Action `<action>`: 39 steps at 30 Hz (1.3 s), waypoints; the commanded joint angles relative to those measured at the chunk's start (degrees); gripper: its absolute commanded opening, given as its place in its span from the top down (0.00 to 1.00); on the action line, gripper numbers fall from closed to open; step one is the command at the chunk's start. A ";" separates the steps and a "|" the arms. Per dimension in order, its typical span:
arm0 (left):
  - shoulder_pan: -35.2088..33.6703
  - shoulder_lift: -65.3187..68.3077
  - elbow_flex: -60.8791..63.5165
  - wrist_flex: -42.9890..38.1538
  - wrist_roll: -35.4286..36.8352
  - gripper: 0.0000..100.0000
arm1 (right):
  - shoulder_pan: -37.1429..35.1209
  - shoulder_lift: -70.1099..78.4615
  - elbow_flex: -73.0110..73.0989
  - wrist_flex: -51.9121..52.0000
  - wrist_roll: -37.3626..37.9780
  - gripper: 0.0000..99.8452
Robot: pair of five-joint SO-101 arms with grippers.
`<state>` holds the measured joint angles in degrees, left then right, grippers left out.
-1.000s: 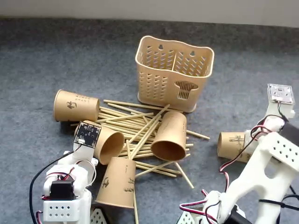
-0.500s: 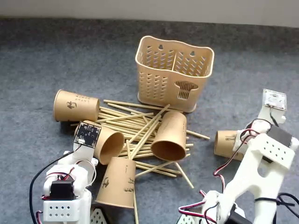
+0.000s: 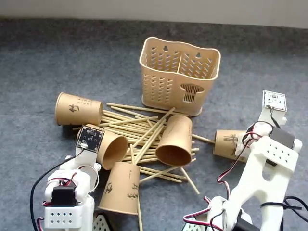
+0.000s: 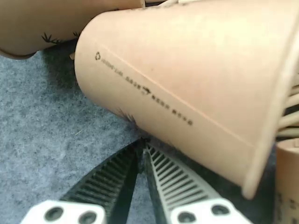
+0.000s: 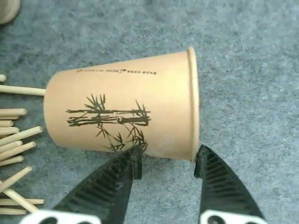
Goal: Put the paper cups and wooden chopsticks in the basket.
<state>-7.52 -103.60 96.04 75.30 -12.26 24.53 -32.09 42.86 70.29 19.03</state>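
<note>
Has the right claw (image 5: 167, 164) half open at the rim end of the paper cup (image 5: 121, 109) in the right middle of the frame, likely set to pinch it. Has the left claw (image 4: 142, 145) squeezed shut on nothing, tips against a second cup (image 4: 187, 79) at lower left. Counts five cups, all lying down round one heap of wooden chopsticks (image 3: 137, 129), too many to count. Has one basket (image 3: 179, 77) at upper middle, open top up for dropping things in
</note>
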 commanded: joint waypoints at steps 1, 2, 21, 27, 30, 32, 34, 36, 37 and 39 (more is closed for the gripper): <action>-0.48 -0.66 1.10 0.26 -0.09 0.99 | 0.13 -1.63 -0.92 -1.27 0.00 0.82; -0.48 -0.66 1.10 0.26 -0.09 0.99 | -0.40 -1.54 -0.84 -2.24 0.00 0.82; -0.48 -0.66 1.10 0.26 -0.09 0.99 | -1.89 -1.54 1.27 -13.32 -7.21 0.82; -0.48 -0.66 1.10 0.26 -0.09 0.99 | -2.68 -1.54 -0.57 -13.58 -16.70 0.82; -0.48 -0.66 1.10 0.26 -0.09 0.99 | -2.68 -1.54 -0.22 -16.13 -20.31 0.82; -0.48 -0.66 1.10 0.26 -0.09 0.99 | -2.68 -1.54 -0.13 -18.68 -21.98 0.82; -0.48 -0.66 1.10 0.26 -0.09 0.99 | -2.86 -1.54 -0.04 -20.79 -23.12 0.82; -0.48 -0.66 1.10 0.26 -0.09 0.99 | -2.95 -1.45 0.04 -22.02 -23.56 0.82; -0.48 -0.66 1.10 0.26 -0.09 0.99 | -2.95 -1.45 0.04 -22.29 -23.65 0.82; -0.48 -0.66 1.10 0.26 -0.09 0.99 | -2.95 -1.45 -0.04 -22.99 -24.26 0.82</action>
<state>-7.52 -103.60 96.04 75.30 -12.26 22.07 -33.14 45.67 49.54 -4.26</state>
